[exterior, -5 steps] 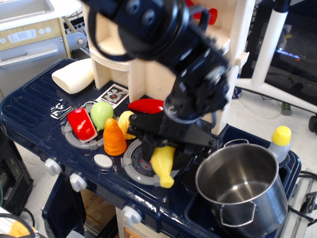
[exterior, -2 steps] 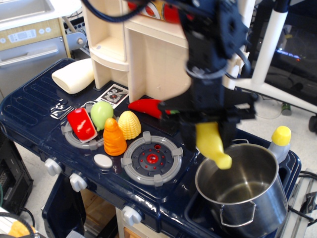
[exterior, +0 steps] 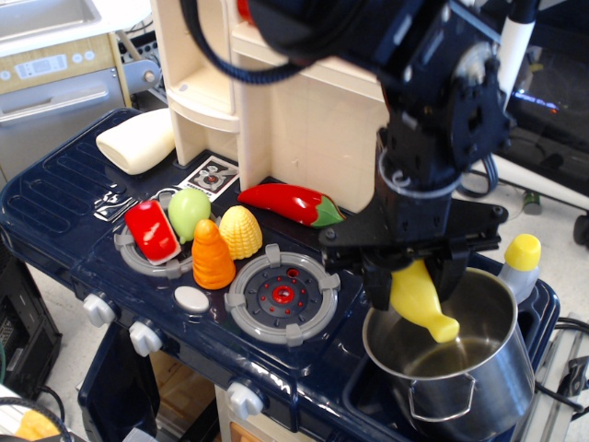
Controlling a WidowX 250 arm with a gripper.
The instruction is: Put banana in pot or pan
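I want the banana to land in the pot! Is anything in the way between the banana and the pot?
No, nothing visible. The gripper holds the banana right over the open pot, its lower tip already past the rim. What shows of the pot's inside looks empty.

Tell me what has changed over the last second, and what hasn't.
The gripper, shut on the banana throughout, carried it from above the front burner rightward to the pot; its lower end now dips inside the rim. Nothing was released. The pot, corn, carrot and red pepper stayed put.
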